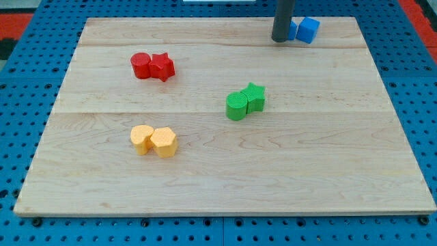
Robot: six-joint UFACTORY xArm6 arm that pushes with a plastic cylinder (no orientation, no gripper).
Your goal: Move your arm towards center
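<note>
My tip (280, 39) is at the view's top, right of middle, touching the wooden board (225, 171). Just right of it sit two blue blocks: one (293, 29) partly hidden behind the rod, and a blue cube (308, 30) beside it. A red cylinder (141, 65) and a red star (162, 66) touch each other at the upper left. A green cylinder (237, 106) and a green star (254, 97) touch each other near the middle, below and left of my tip. A yellow heart-like block (142, 139) and a yellow hexagon (164, 142) sit together at the lower left.
The board lies on a blue perforated table (20, 102). A red area (420, 14) shows at the view's top right corner.
</note>
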